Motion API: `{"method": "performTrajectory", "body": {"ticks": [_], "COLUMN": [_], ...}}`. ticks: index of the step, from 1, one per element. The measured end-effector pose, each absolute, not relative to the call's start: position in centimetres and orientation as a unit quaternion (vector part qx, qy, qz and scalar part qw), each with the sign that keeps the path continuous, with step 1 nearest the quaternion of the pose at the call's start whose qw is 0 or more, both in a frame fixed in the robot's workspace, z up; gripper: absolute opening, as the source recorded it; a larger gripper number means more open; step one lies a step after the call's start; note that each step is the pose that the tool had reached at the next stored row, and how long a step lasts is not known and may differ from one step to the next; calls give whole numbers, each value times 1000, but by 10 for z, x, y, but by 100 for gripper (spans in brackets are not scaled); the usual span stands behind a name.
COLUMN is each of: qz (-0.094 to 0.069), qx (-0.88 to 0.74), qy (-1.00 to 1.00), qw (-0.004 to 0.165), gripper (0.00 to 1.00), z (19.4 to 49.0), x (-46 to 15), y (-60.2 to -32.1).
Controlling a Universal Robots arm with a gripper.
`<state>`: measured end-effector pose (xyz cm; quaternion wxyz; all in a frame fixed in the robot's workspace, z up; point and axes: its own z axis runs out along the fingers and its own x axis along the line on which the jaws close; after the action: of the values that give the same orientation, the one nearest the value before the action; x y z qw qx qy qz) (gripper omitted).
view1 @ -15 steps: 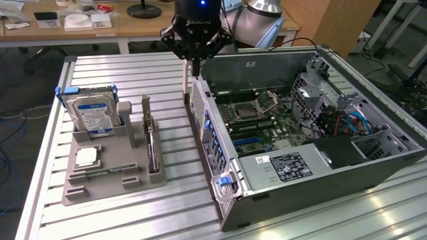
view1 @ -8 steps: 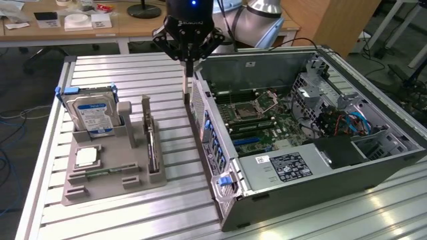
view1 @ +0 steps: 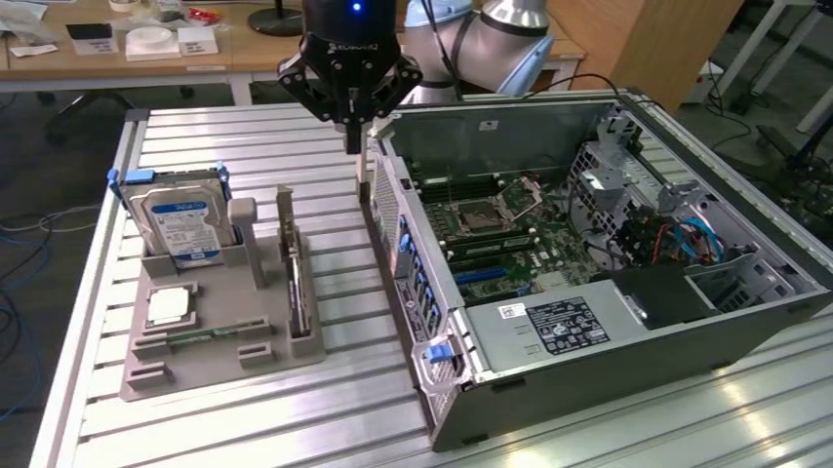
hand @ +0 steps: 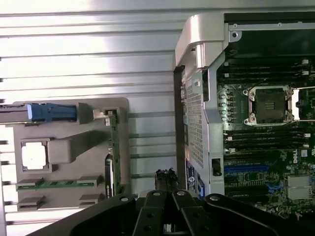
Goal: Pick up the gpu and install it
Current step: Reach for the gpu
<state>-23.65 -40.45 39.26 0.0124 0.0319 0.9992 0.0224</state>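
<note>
The gpu is a thin dark card standing on edge in a slot along the case-side edge of the grey holder. In the wrist view the gpu appears edge-on as a narrow green and dark strip. My gripper hangs above the slatted table, in the gap between the holder and the open computer case, close to the case's far corner. Its fingers are shut together with nothing between them. In the wrist view my gripper sits beside the case wall, apart from the gpu.
The holder also carries a silver hard drive with blue clips, a square silver chip and a green memory stick. The case lies open with its motherboard and cables exposed. A cluttered wooden desk stands behind the table.
</note>
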Motion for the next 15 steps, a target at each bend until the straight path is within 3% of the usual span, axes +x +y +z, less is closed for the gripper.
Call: {"method": "performTrajectory", "body": {"ticks": [15], "qz": [23], "qx": [16], "qy": [1000], "qw": [12], "gripper": [11], "z": [393], "x": [-263], "y": [-412]}}
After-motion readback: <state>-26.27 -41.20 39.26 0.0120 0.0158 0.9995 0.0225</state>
